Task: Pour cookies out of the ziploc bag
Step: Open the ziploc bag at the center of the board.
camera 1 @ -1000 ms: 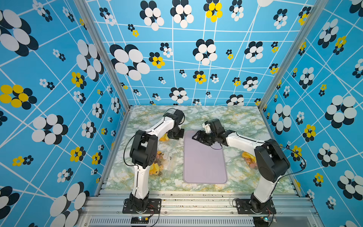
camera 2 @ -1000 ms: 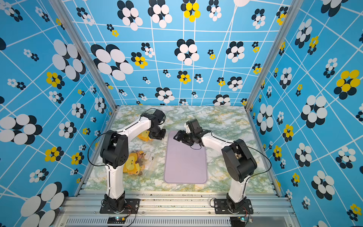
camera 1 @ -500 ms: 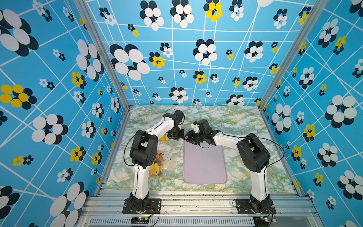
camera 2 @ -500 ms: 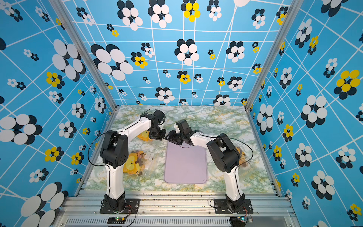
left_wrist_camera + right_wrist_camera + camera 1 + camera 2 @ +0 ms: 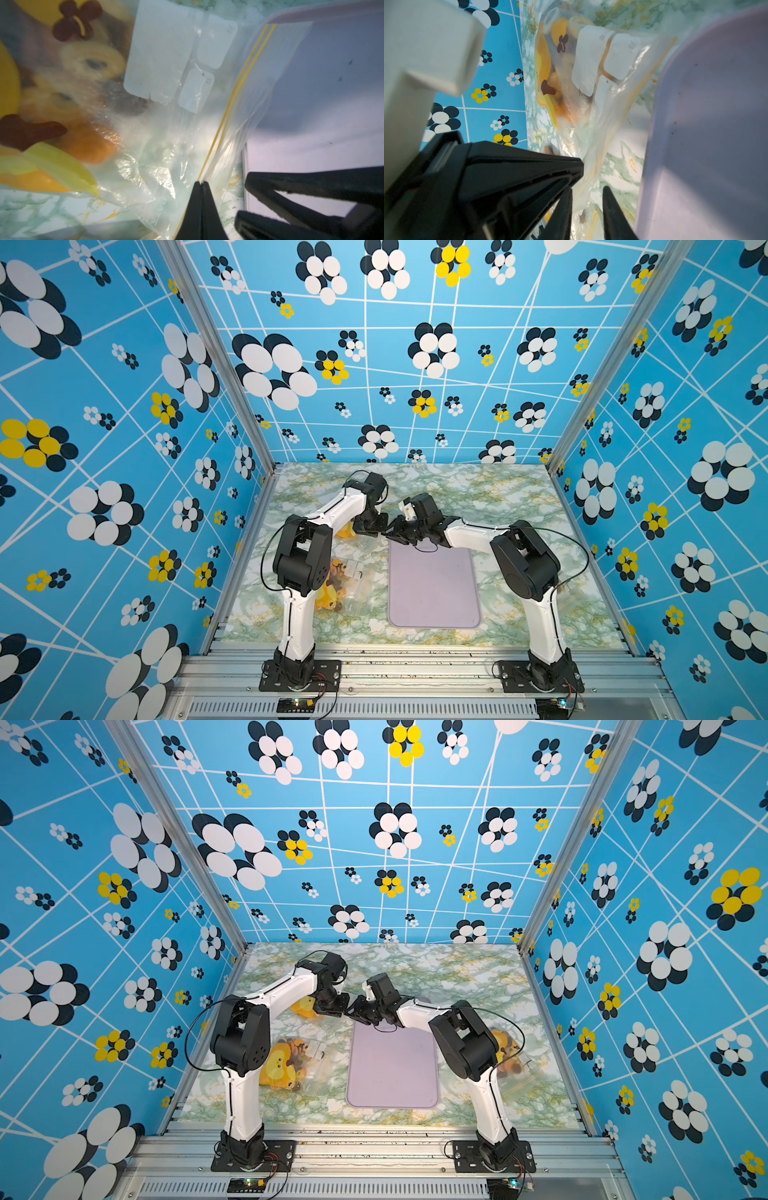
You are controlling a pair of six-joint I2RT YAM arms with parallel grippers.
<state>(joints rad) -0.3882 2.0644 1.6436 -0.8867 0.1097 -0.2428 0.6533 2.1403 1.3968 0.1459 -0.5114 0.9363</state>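
A clear ziploc bag [image 5: 187, 124] with a yellow zip line lies on the marble table just left of the lilac tray's far corner; in both top views it shows as a yellow patch [image 5: 345, 531] [image 5: 306, 1008]. The cookies [image 5: 91, 60] [image 5: 560, 83], orange, yellow and brown, sit inside it. My left gripper [image 5: 200, 182] [image 5: 379, 530] is shut on the bag's zip edge. My right gripper [image 5: 587, 189] [image 5: 390, 533] meets it tip to tip, its fingers still apart with loose bag plastic between them.
The lilac tray [image 5: 432, 585] [image 5: 392, 1065] lies in the middle of the table. A second bag of cookies [image 5: 291, 1060] lies beside the left arm's base. A third one [image 5: 511, 1056] lies behind the right arm. Blue patterned walls close in three sides.
My right arm has swung left from over the tray's far edge to the left gripper, and its jaws have narrowed. The left arm and the bag have stayed put.
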